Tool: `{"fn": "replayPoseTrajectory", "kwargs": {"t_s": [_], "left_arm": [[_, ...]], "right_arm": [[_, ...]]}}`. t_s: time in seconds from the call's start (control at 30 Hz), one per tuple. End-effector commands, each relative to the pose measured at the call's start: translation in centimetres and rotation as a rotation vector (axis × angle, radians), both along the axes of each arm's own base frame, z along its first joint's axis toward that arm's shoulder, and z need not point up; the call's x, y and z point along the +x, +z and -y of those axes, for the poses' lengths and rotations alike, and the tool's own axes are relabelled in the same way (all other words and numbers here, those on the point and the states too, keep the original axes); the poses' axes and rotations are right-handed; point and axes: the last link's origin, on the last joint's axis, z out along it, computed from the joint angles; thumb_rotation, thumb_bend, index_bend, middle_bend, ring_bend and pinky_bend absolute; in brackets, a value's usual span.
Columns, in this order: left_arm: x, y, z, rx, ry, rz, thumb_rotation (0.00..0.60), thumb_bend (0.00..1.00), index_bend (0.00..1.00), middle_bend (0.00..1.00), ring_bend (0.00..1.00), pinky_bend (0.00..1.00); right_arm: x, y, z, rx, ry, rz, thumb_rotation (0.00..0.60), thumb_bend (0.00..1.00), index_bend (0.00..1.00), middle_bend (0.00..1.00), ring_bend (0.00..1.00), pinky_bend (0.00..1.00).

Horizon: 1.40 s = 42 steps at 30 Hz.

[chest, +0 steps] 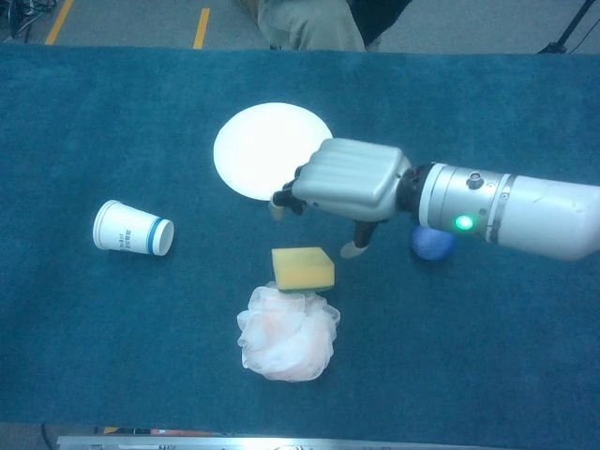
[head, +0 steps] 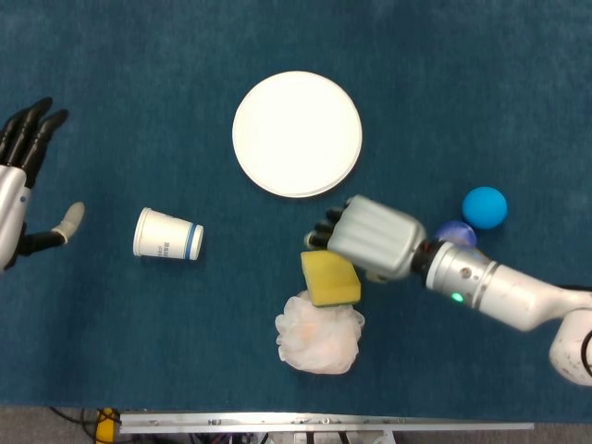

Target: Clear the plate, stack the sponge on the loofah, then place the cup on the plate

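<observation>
Yellow sponge (chest: 303,268) resting on the far edge of the pale loofah (chest: 286,332), below the bare white plate (chest: 272,150). Right hand (chest: 349,183) just above, fingers apart, holding nothing. Paper cup (chest: 133,229) on its side leftward. Left hand (head: 22,180) spread wide, empty.
</observation>
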Motion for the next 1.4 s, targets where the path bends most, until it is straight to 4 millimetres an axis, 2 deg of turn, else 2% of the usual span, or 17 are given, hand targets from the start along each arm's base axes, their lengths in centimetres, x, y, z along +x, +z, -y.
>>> {"fn": "replayPoseTrajectory", "kwargs": {"t_s": [0.03,0.33,0.5,0.63,0.97,1.13,1.4], "left_arm": [[0.0,0.0,-0.1,0.000,0.000,0.001,0.600,0.32,0.04,0.00,0.00,0.13],[-0.3,-0.4,-0.7,-0.030,0.006,-0.023,0.600,0.32,0.04,0.00,0.00,0.13],[-0.5,-1.6,-1.0,-0.159,-0.009,-0.052,0.600,0.32,0.04,0.00,0.00,0.13],[-0.8,-2.6,-1.4,-0.292,-0.055,-0.143,0.600,0.32,0.04,0.00,0.00,0.12],[-0.1,-6.5,-2.6,-0.437,-0.174,-0.273,0.600,0.32,0.04,0.00,0.00,0.11],[0.2,-8.3,-3.3,-0.470,-0.199,-0.318,0.600,0.32,0.04,0.00,0.00,0.11],[-0.4,-10.7,-3.9,-0.484,-0.187,-0.366,0.600,0.32,0.04,0.00,0.00,0.11]], "right_arm": [[-0.3,0.5,0.8,-0.032,-0.026,0.009,0.600,0.05,0.28,0.39,0.36,0.57],[-1.5,2.6,3.0,-0.140,-0.097,0.037,0.600,0.05,0.28,0.39,0.36,0.56],[-2.0,4.4,3.8,-0.201,-0.130,0.066,0.600,0.05,0.28,0.39,0.35,0.54],[-2.6,6.2,4.0,-0.239,-0.159,0.090,0.600,0.05,0.28,0.39,0.35,0.54],[-4.8,10.0,4.0,-0.321,-0.227,0.130,0.600,0.04,0.28,0.39,0.35,0.54],[-5.8,11.2,3.5,-0.337,-0.241,0.136,0.600,0.04,0.28,0.39,0.35,0.54],[-6.9,12.6,2.9,-0.348,-0.250,0.147,0.600,0.04,0.28,0.39,0.35,0.54]]}}
